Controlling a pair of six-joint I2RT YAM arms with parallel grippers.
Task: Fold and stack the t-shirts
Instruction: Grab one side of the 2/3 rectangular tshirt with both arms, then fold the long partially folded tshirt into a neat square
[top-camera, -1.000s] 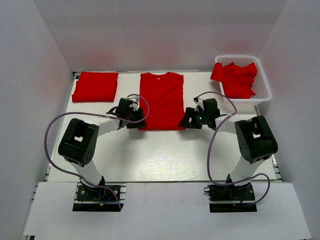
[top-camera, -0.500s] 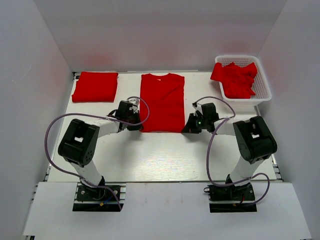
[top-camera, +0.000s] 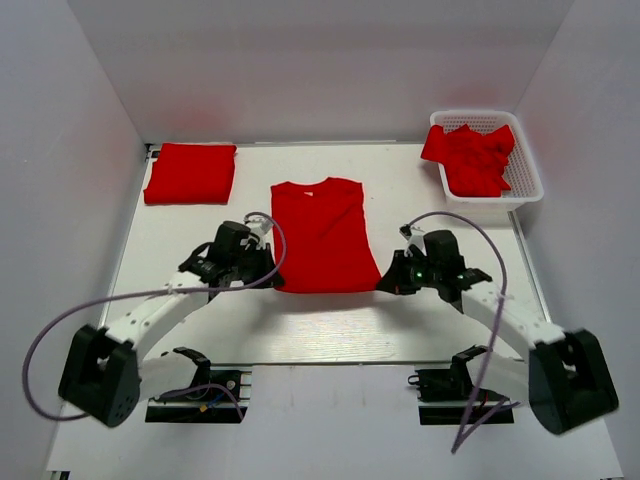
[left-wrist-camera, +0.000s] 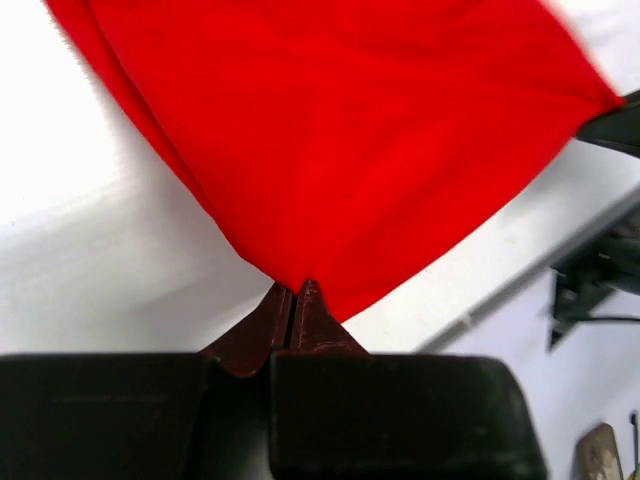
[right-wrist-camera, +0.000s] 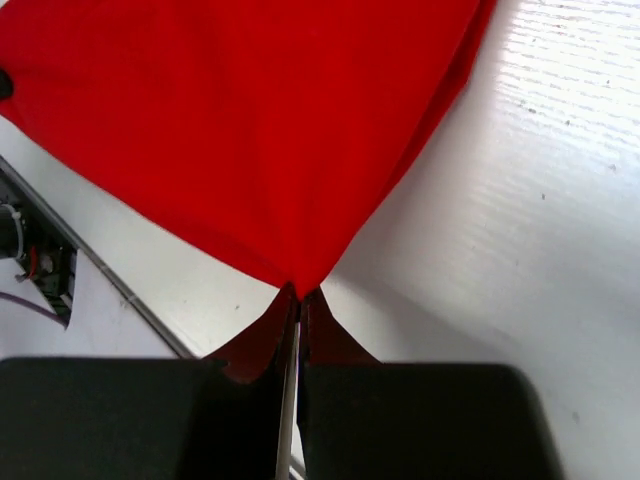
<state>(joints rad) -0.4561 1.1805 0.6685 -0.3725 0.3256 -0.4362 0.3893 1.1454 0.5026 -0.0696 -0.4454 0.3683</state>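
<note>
The red t-shirt (top-camera: 322, 235) partly lifted in the middle of the table (top-camera: 330, 325) looks light and limp, likely to sag when fully lifted; its near hem corners seem the sensible hold. The left gripper (left-wrist-camera: 296, 298) and the right gripper (right-wrist-camera: 298, 298) each pinch one corner, fingers pressed together on cloth

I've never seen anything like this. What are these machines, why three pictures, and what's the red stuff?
These are two robot arms bolted to a table. The wide picture looks down from above; each close-up comes from a camera on one arm's wrist. On the table are a spread-out red t-shirt with its near end lifted, a folded t-shirt at the far left, and a white basket holding crumpled shirts. The left claw and right claw each pinch a near corner of the spread-out red t-shirt.
</note>
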